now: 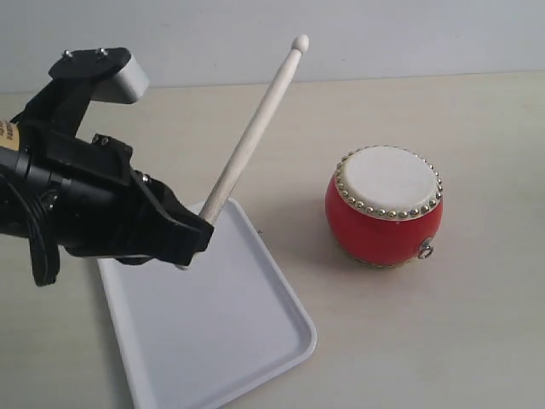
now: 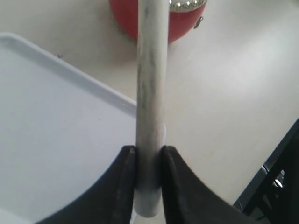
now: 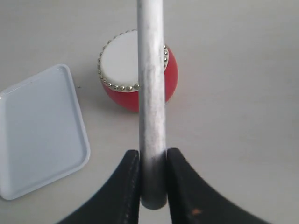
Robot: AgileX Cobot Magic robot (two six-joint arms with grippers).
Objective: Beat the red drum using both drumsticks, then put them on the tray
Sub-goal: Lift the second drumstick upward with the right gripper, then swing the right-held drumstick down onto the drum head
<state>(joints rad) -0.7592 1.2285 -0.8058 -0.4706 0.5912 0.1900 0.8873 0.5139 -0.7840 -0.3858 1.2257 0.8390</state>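
One red drum (image 1: 385,207) stands upright on the pale worktop (image 1: 485,341), a bit right of the middle of the exterior view. Its white top has a ring of gold studs around it. A small metal ring hangs low on its side.

Two drumsticks are up in the air, one in each gripper. The left drumstick (image 1: 253,128) leans from the middle left of the exterior view up to the top middle. Its little round tip is high up in front of the wall (image 1: 426,34), well apart from the drum. The black left gripper (image 1: 197,232) pinches the low end of this stick tight between its two fingers. In the exterior view the end of the stick pokes out a little past the fingers.

The right drumstick (image 3: 152,84) shows only in the right wrist view. The right gripper (image 3: 153,156) squeezes it near its end, with one black finger on each side. From that camera the stick crosses in front of the drum's white top. I cannot tell how far above the drum it is.

The white tray (image 1: 247,341) lies flat on the worktop at the lower left of the exterior view. It is near the drum but not touching it. The left gripper hangs over the upper left part of the tray.
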